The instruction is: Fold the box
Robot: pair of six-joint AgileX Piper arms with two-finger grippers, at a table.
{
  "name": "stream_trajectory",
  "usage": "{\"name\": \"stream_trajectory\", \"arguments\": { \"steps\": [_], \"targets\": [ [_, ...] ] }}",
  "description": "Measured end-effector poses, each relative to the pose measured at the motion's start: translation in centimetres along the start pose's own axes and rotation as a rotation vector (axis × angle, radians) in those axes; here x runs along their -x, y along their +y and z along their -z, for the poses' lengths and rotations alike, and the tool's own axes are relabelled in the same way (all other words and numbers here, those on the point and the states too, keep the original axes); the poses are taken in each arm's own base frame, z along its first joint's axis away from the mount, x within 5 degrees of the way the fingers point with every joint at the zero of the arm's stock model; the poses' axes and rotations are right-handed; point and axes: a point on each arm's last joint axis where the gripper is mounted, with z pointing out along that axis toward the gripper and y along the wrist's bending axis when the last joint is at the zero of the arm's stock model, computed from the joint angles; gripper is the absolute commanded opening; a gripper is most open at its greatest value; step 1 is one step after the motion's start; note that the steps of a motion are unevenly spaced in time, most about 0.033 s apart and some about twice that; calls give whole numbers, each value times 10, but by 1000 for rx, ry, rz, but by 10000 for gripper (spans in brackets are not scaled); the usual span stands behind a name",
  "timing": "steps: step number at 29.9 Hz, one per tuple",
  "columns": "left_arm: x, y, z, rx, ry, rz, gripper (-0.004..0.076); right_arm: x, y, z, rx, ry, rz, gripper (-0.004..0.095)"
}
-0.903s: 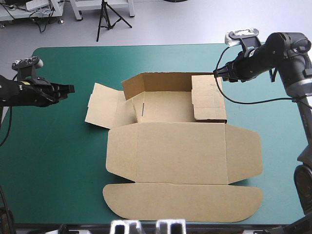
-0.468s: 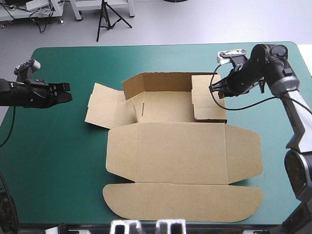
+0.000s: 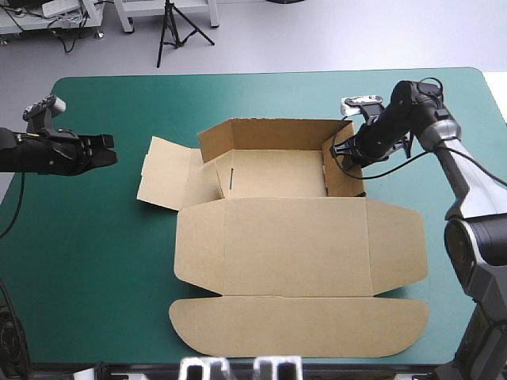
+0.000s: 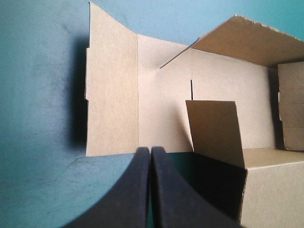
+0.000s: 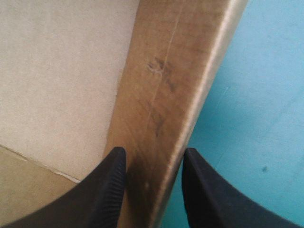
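- Where it lies under the sheet, the table's teal-green cover shows widest left and right of the brown cut-cardboard box.
- The box sits mid-cover, with far and right walls upright, the left flap spread outward and the lid flat.
- The right gripper, black and two-fingered, straddles the box's right wall, one finger on each side.
- The left gripper, fingers pressed together, is well apart from the box's left flap.

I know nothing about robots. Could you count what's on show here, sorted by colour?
Brown: 1, the box
Black: 2, the left claw and the right claw
Teal-green: 1, the table cover
Total: 4
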Motion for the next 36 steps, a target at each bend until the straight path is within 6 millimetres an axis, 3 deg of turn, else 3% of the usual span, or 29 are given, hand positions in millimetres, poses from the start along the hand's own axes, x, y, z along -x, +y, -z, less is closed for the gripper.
{"name": "stream_trajectory", "arguments": {
  "steps": [5, 9, 10, 16, 20, 24, 31, 36],
  "targets": [
    [0, 0, 0, 0, 0, -1, -9, 1, -4, -19, 10, 41, -12, 318],
    [0, 0, 0, 0, 0, -1, -9, 1, -6, -24, 7, 53, -12, 9],
    [0, 0, 0, 0, 0, -1, -9, 1, -6, -24, 6, 54, -15, -14],
    [3, 4, -2, 19, -16, -3, -9, 0, -4, -25, 22, 76, -21, -18],
    [9, 19, -7, 19, -39, 41, -9, 0, -1, -21, 42, 63, -42, -18],
    [19, 39, -5, -74, -117, 132, -9, -2, 6, 5, 54, -1, -29, -18],
    [32, 74, 5, -242, -253, 265, -9, -19, 3, 84, 41, -179, -41, -18],
    [38, 87, -3, -321, -282, 304, -9, -37, -1, 132, 41, -301, -59, -18]
  ]
}}
